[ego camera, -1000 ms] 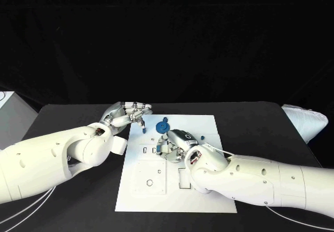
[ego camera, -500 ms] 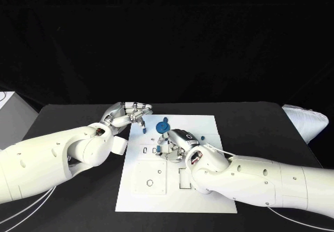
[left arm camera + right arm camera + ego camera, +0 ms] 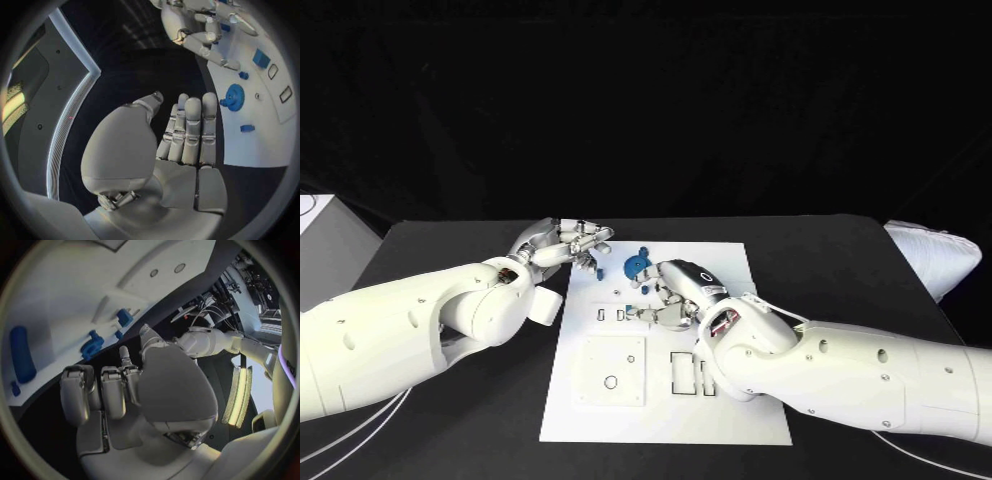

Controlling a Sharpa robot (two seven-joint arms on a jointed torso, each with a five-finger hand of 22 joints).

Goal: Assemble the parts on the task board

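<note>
The white task board (image 3: 733, 400) lies mid-table with several cut-out slots. A round blue gear (image 3: 636, 265) stands near its far edge, and the left wrist view shows the gear (image 3: 235, 96) with a small blue block (image 3: 247, 128) and a blue square piece (image 3: 261, 58). My left hand (image 3: 573, 243) hovers at the board's far left corner, its fingers (image 3: 191, 127) straight and holding nothing. My right hand (image 3: 678, 289) hangs over the board just near of the gear, with nothing in its fingers (image 3: 103, 392). A long blue bar (image 3: 22, 360) and two smaller blue pieces (image 3: 92, 344) lie on the board.
Black table (image 3: 877, 260) surrounds the board. A white padded object (image 3: 937, 250) sits at the right edge of the table. Both forearms lie low over the table, the right one (image 3: 848, 375) covering the board's near right part.
My right hand has lifted and shifted slightly right and toward the gear, uncovering slots it was over. The left hand has barely moved.
</note>
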